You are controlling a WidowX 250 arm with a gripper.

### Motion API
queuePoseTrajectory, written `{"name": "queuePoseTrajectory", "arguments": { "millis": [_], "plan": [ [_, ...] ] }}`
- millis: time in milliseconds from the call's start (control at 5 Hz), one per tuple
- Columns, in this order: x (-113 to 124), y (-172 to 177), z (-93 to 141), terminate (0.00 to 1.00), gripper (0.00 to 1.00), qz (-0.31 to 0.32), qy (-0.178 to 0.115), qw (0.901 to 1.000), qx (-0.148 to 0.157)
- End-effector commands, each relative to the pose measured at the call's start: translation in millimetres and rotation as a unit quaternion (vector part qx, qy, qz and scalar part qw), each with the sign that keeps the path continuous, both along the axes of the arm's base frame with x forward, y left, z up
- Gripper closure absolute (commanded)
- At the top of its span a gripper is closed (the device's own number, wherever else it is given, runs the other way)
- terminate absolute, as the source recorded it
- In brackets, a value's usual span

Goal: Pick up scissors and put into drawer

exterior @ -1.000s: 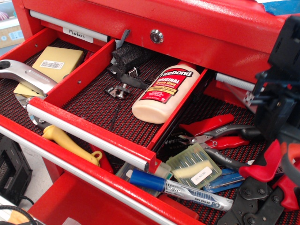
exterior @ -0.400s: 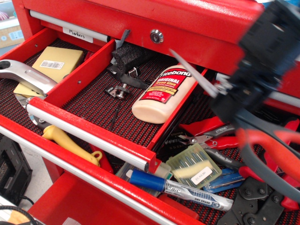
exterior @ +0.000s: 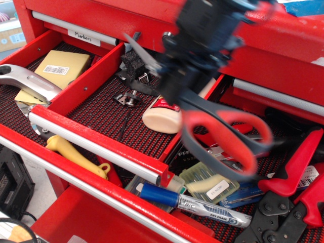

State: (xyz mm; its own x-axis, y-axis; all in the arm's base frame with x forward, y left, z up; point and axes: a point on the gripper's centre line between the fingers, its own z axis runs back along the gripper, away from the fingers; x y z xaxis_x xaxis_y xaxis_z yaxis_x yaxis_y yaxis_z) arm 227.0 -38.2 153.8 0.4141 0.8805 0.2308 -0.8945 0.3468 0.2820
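the dark blurred gripper (exterior: 174, 68) has its fingers clamped near the pivot of the big red-orange-handled steel scissors (exterior: 223, 134), stiff and handle-heavy so they droop, hanging above the shallow red mesh-lined drawer (exterior: 101, 114), right side.

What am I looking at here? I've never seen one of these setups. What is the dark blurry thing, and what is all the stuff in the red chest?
This single view looks down from the front at an open red tool chest. The dark blurred shape is the robot's gripper, caught mid-motion. It carries the scissors: red-orange loop handles hanging low, a blade tip poking up to the left. They hang in the air above the drawer, the shallow one with a mesh liner, a silver bar handle and a divider. That drawer holds a glue bottle, partly hidden, small clips and a yellow pad. The wider drawer below holds red pliers, a marker and a bit case.
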Motion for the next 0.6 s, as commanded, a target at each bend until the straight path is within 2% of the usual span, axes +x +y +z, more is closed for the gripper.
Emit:
{"name": "queuePoseTrajectory", "arguments": {
  "millis": [0, 200, 400],
  "plan": [
    [11, 51, 0, 0.00, 1.00, -0.040, -0.036, 0.9977, -0.041],
    [20, 61, -13, 0.00, 0.00, -0.036, -0.053, 0.9969, -0.046],
    [32, 73, -22, 1.00, 1.00, -0.083, -0.074, 0.9926, -0.049]
  ]
}}
